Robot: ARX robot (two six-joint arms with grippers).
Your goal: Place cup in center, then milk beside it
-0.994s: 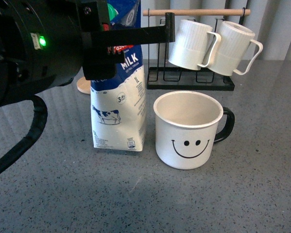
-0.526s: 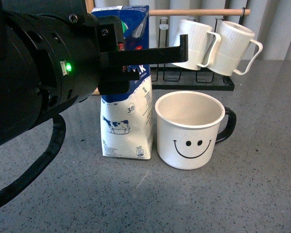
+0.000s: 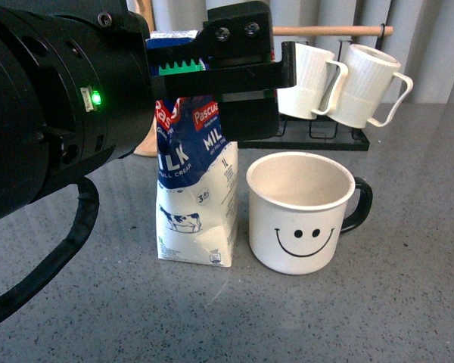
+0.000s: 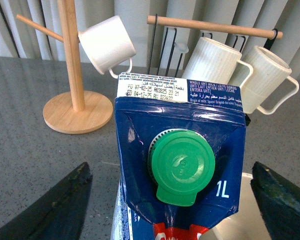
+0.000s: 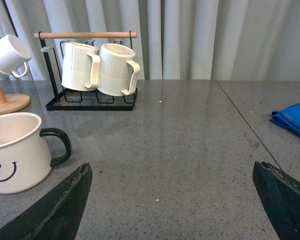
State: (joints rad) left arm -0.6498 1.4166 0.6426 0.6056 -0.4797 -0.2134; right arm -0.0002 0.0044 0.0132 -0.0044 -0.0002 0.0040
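The cup [image 3: 301, 212], a wide white mug with a black smiley and black handle, stands on the grey table; the right wrist view has it at one edge [image 5: 15, 152]. Close on its left stands the milk [image 3: 197, 204], upright, blue and white. The left wrist view looks down on the milk's green cap [image 4: 180, 162]. My left gripper [image 4: 172, 202] is open, its fingers wide on either side of the carton's top and apart from it. In the front view that gripper [image 3: 242, 83] hides the carton's top. My right gripper [image 5: 172, 200] is open over bare table, right of the cup.
A black rack [image 3: 318, 138] at the back holds two ribbed white mugs [image 3: 363, 83]. A wooden mug tree [image 4: 72, 60] with a small white cup [image 4: 107, 47] stands back left. A blue cloth [image 5: 295, 117] lies far right.
The milk moved right and now stands straight beside the cup. My left gripper rose up the carton and its fingers now stand apart from it.
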